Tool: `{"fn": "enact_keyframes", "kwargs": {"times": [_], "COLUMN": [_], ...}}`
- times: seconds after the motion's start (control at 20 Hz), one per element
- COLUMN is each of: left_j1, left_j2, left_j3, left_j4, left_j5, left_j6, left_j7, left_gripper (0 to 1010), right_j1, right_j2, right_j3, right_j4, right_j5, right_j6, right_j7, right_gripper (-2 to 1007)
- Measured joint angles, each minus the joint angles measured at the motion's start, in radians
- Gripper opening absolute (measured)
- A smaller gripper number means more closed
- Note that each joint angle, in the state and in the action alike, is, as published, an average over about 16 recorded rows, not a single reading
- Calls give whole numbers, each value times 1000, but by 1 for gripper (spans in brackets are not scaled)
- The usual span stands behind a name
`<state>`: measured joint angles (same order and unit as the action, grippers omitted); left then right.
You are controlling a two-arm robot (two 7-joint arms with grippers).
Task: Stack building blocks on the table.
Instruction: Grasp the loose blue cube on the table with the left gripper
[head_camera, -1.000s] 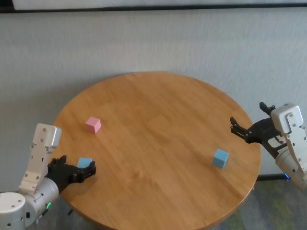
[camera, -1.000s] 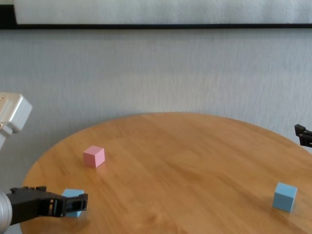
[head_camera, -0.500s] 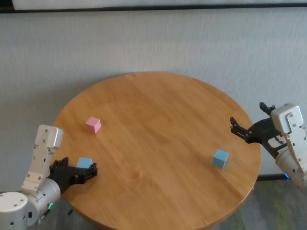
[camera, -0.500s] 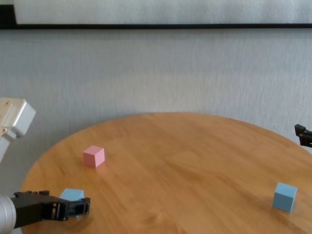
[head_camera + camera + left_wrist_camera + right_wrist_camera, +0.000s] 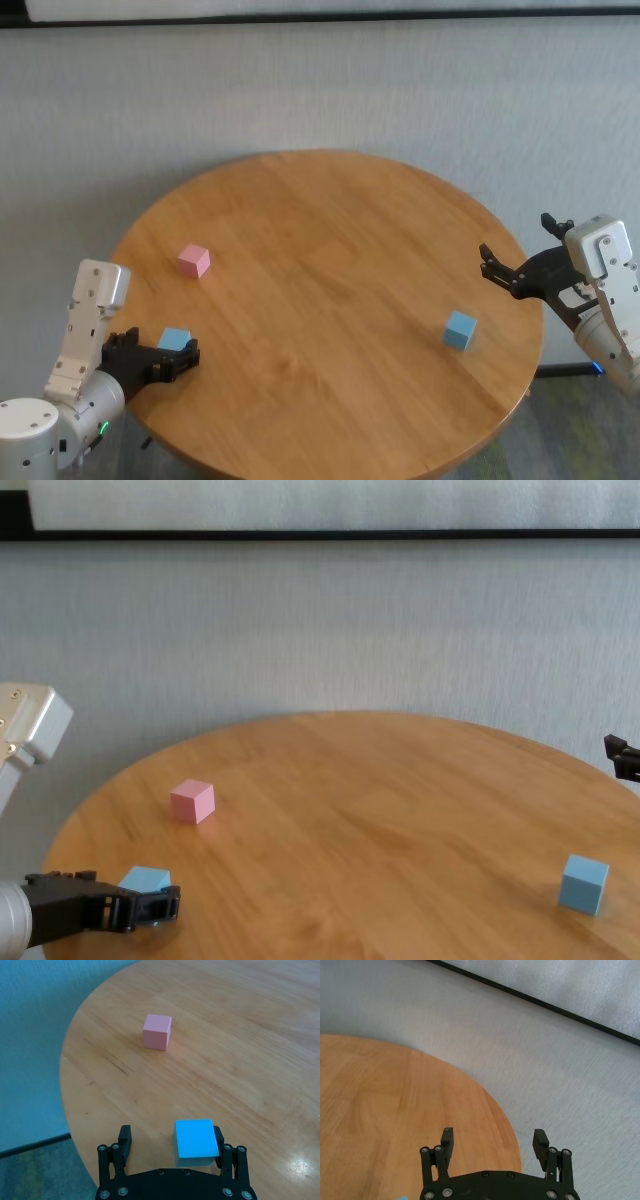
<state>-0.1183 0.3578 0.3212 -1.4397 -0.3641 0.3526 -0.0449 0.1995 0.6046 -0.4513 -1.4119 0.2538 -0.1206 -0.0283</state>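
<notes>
The left arm reaches in low from the near left, its white wrist housing raised above the black left claw [image 5: 165, 358], whose fingers [image 5: 124, 1138] stand spread wide and level, pointing toward the right. The right arm comes in from the right side, forearm angled up, with the right claw [image 5: 493, 267] held higher, aimed leftward, its two black fingers [image 5: 447, 1138] likewise parted wide with nothing between them.

Matte blocks [image 5: 196, 1141], grainy satin wood table [image 5: 330, 300]

Two light blue blocks [image 5: 174, 339] [image 5: 460, 329], one pink block [image 5: 194, 261], one round table [image 5: 330, 250].
</notes>
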Motion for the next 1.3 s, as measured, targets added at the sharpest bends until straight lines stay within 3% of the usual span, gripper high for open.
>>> {"fn": "enact_keyframes", "kwargs": {"times": [0.5,1.3], "left_j1": [0,2], "left_j2": [0,3], "left_j3": [0,2], "left_j4": [-1,-5], "left_j5": [-1,-3], "left_j6": [2,-2], "left_j7": [1,-10], "left_gripper": [887,465], "right_j1": [0,0], "right_j2": [0,0], "right_j3": [0,0], "right_j4": [0,0], "right_j5": [0,0], "right_j6": [0,0], "right_j7": [0,0], "right_gripper": [1000,1001]}}
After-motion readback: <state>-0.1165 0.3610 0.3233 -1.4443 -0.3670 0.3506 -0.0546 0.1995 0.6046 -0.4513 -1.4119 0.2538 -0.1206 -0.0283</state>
